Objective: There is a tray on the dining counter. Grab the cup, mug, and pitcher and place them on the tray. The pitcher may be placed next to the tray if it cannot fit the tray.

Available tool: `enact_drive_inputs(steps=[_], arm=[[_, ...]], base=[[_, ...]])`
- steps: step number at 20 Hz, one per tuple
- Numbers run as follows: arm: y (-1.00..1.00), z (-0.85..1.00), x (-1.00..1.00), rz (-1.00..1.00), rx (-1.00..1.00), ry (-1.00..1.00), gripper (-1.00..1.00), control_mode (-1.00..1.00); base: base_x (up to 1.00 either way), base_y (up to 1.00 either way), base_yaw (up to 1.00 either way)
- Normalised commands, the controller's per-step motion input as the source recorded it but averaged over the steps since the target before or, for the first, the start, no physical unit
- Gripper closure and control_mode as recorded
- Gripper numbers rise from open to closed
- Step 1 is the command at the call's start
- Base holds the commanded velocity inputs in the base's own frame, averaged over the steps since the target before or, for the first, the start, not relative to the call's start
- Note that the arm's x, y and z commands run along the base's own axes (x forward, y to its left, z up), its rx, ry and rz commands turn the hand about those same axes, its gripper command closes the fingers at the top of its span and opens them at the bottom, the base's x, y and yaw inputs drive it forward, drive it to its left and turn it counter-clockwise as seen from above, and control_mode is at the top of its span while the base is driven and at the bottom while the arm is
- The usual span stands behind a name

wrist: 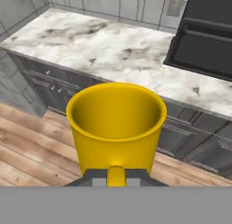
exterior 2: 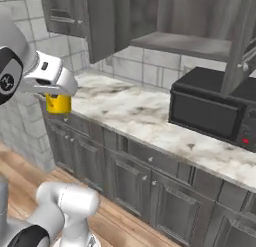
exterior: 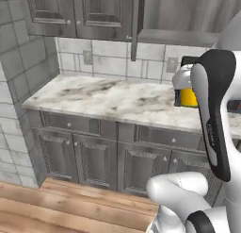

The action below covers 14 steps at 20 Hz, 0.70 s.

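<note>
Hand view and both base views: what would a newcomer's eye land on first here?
The squat golden-yellow mug stands out at once, held upright in the shut two-finger gripper with its open mouth facing the hand camera, in the air in front of the marble worktop. Next comes the black microwave on that worktop, below the grey wall cabinets. In the base views the mug shows as a yellow patch under the white hand.
</note>
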Motion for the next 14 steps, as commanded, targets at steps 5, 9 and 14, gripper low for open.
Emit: enact_drive_inputs(steps=[5,9,14], arm=[[0.0,0.0,0.0,0.0,0.0,0.0,1.0,1.0],[0.0,0.0,0.0,0.0,0.0,0.0,1.0,1.0],[0.0,0.0,0.0,0.0,0.0,0.0,1.0,1.0]], base=[[0.01,0.08,0.92],[0.1,0.0,0.97],[0.27,-0.05,0.89]])
